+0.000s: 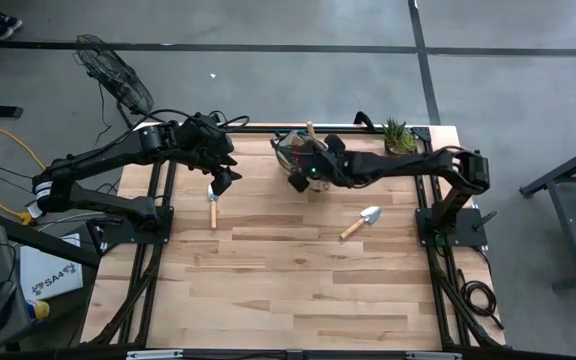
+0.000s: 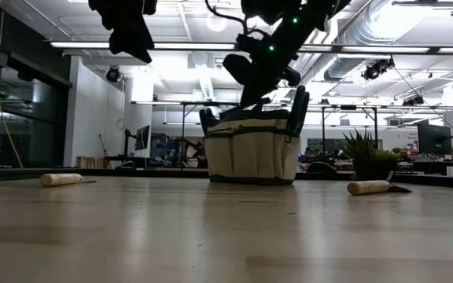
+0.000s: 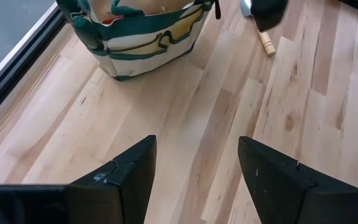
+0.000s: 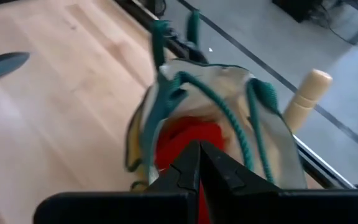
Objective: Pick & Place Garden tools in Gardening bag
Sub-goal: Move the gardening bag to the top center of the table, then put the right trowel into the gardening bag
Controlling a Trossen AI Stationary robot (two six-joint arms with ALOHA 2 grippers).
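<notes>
Left pincer [image 1: 223, 182] hung open above a trowel [image 1: 212, 207] on the counter [image 1: 288, 290]. Gardening bag [image 1: 293, 150] sat at 12 o'clock, red cloth [image 4: 194, 140] inside; right pincer [image 1: 298, 182] closed, empty, just over it. Second trowel [image 1: 360, 222] lay at 3 o'clock, potted plant [image 1: 399, 136] behind.

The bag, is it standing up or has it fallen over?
Upright. The low view shows the gardening bag sitting flat on the table, mouth facing up, and a wooden handle pokes up out of it.
</notes>
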